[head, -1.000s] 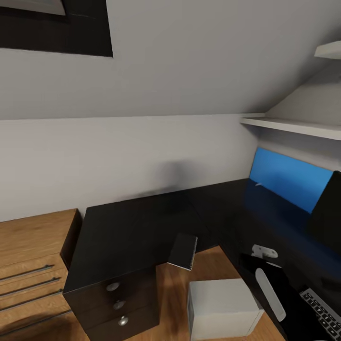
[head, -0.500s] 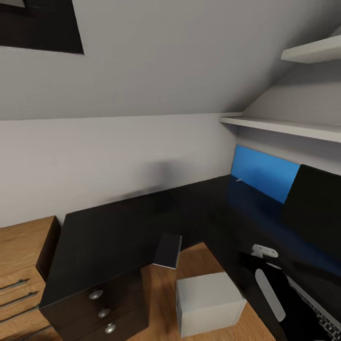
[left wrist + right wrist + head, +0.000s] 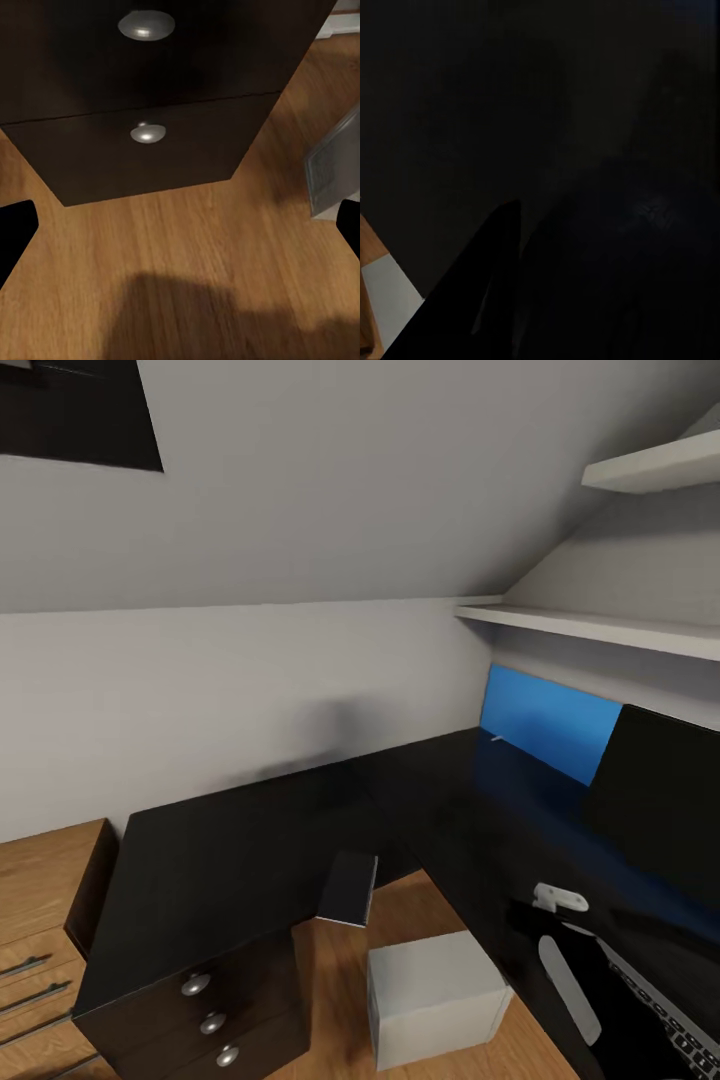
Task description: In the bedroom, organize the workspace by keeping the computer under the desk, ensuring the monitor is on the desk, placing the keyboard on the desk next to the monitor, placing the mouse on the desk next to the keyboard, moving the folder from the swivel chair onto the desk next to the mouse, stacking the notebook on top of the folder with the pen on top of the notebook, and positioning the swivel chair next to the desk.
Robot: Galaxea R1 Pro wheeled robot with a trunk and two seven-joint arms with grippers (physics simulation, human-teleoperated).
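The black L-shaped desk fills the middle of the head view, its drawers at the lower left. On the floor inside the desk's angle stands the grey computer. The notebook hangs tilted at the desk's inner edge. The blue panel stands upright against the right-hand wall, beside the black monitor. The keyboard lies in front of the monitor. My left gripper is open over the wooden floor in front of the drawers. My right arm reaches over the desk; its dark fingers blend into the black top.
A light wooden drawer cabinet stands left of the desk. Two white wall shelves hang above the panel and monitor under a sloped ceiling. A dark window sits high on the left.
The whole picture has shifted left, so the camera has turned right. More of the monitor shows and less of the wooden cabinet. Nothing on the desk has moved.
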